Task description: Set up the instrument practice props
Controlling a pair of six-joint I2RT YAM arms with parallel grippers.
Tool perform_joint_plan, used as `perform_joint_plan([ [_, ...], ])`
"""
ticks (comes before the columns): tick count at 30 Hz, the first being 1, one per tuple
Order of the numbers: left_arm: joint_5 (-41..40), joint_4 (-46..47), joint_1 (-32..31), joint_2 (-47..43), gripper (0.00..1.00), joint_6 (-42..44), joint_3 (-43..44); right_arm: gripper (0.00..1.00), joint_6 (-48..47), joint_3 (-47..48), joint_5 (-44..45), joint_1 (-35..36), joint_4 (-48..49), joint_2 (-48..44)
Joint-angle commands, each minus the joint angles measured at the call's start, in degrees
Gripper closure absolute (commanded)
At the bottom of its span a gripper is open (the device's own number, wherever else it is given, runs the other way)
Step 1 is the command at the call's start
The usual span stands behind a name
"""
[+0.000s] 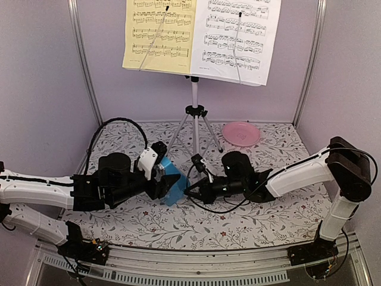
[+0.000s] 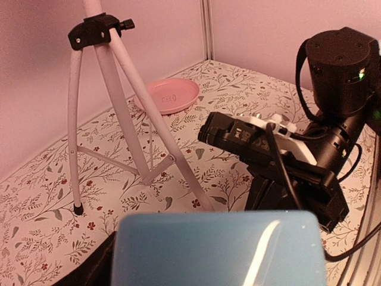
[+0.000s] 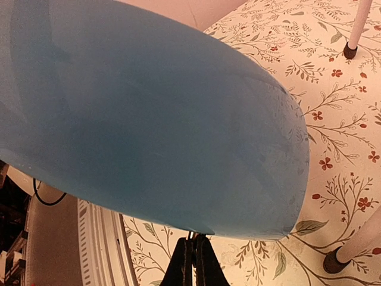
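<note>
Overhead view. You see the music stand point(image 1: 194, 89) upright on its silver tripod legs point(image 1: 197, 128) at the back middle of the floral-patterned table point(image 1: 268, 226). The yellow sheet point(image 1: 158, 33) sits on the left of its desk and the white sheet point(image 1: 235, 36) on the right, side by side with their inner edges meeting. The pink plate point(image 1: 241, 133) lies on the table just right of the tripod, apart from it.

The blue metronome point(image 1: 174, 183) is in front of the tripod, between the two arms. Your left gripper point(image 1: 165, 182) grasps it from the left, its jaws spread across the blue body. The base is off the table.

Your right gripper point(image 1: 189, 193) reaches in from the right. In the right wrist view its jaws are pressed together, the tips meeting right at the metronome's lower edge. You cannot tell whether anything is pinched between them.

In the left wrist view the metronome's flat blue face fills the lower frame, with the right arm's wrist just beyond it.
</note>
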Motion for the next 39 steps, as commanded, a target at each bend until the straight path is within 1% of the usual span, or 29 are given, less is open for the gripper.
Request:
perform_joint_plan([
  [1,0.31,8.09,0.48,-1.09,0.83,1.50,3.02,1.00,5.29,1.42,-5.36,-2.42,4.40,1.52],
  [8,0.81,8.81,0.46,-2.50,0.83,1.54,1.87,1.00,9.87,-0.29,-10.51,-4.46,10.24,3.44],
  [15,1.16,8.95,0.51,-3.07,0.83,1.37,1.41,1.00,12.37,-0.13,-14.61,-5.02,13.95,5.78],
  [17,1.16,9.06,0.51,-3.25,0.83,1.19,1.30,1.00,14.28,-0.50,-15.85,-5.48,16.48,6.61],
  [23,-0.26,8.07,0.52,-3.19,0.83,0.54,1.44,1.00,15.17,-0.79,-15.29,-5.70,16.85,6.47],
  [25,-0.48,5.88,1.24,-1.88,0.83,-0.96,2.45,0.94,14.01,-1.07,-14.06,-5.68,14.49,5.46],
  [27,0.26,2.98,1.99,0.50,0.83,-2.64,3.67,0.83,11.74,-1.50,-12.38,-5.72,11.83,4.39],
  [30,1.73,-0.19,2.91,5.55,0.83,-5.26,5.48,0.55,9.14,-1.50,-11.58,-5.69,7.58,3.27],
  [31,1.44,-0.57,3.02,6.76,0.83,-6.04,5.92,0.50,8.19,-1.58,-11.52,-5.69,6.41,2.83],
  [33,1.25,-0.48,3.27,8.93,0.83,-6.56,6.83,0.44,7.00,-2.40,-11.27,-5.66,5.48,1.71],
  [35,0.58,-0.05,3.66,10.62,0.83,-6.60,7.67,0.40,6.18,-3.49,-10.54,-5.68,4.92,0.18],
  [39,2.03,0.36,5.77,14.31,0.83,-6.61,9.54,0.31,5.18,-4.88,-8.26,-5.60,2.33,-2.89],
])
